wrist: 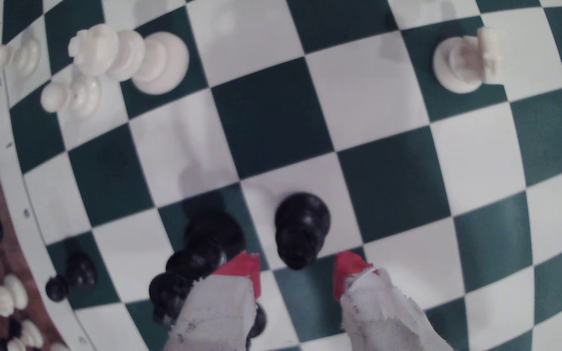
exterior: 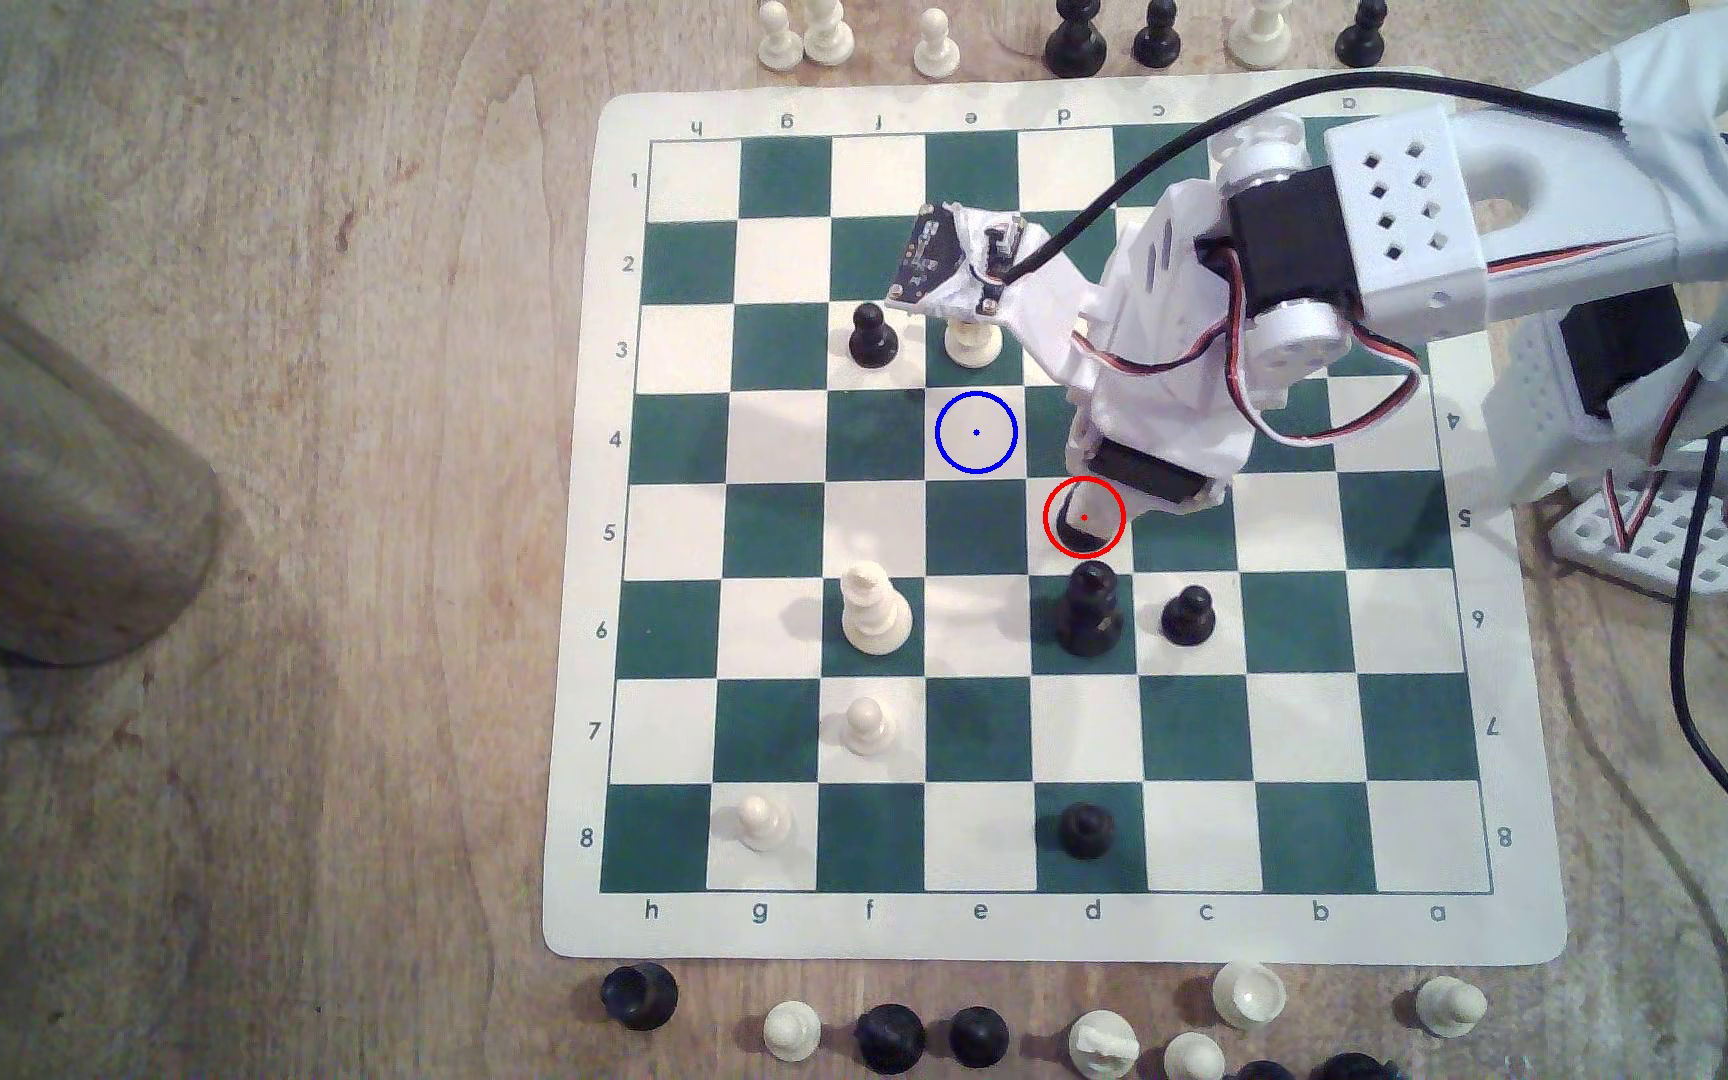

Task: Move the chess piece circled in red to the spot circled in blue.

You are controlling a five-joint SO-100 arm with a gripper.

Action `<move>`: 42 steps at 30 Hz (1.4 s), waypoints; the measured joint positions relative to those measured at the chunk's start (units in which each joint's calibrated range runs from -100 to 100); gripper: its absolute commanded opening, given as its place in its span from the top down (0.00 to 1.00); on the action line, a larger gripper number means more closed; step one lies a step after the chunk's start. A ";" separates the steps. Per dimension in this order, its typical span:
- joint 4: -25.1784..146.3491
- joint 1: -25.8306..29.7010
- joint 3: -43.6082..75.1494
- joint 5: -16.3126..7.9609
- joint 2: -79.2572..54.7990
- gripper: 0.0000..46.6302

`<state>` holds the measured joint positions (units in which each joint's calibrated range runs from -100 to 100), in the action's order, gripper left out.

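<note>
Chess piece between parted, empty fingers, taller black piece just beside one fingertip.

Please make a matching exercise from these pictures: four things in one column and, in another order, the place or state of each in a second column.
1. circled black piece
2. blue circle
3. tall black piece
4. gripper

A. jaws open, red tips either side of a piece
B. bare cream square, row 4
C. cream square, row 5, between the jaws
D. green square, row 6, beside a black pawn

Pairs: 1-C, 2-B, 3-D, 4-A
</note>
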<state>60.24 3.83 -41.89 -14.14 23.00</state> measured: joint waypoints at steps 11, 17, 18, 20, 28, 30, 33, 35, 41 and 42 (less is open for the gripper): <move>-3.35 0.00 0.00 -0.05 -5.36 0.77; -4.14 0.37 0.00 -0.29 -6.12 0.79; -4.14 0.66 0.00 -0.24 -6.20 0.81; -4.14 0.88 0.00 -0.20 -6.45 0.90; -4.14 0.81 0.00 -0.20 -6.95 0.99; -4.14 0.81 0.00 -0.20 -6.95 0.99; -3.27 0.81 0.09 -0.05 -6.95 0.99; -1.59 0.81 1.54 -0.34 -6.54 0.99; 3.27 0.81 6.87 -0.34 -2.93 0.99; 3.35 0.81 7.14 -0.34 -2.85 0.99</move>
<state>63.59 4.65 -34.75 -14.48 20.15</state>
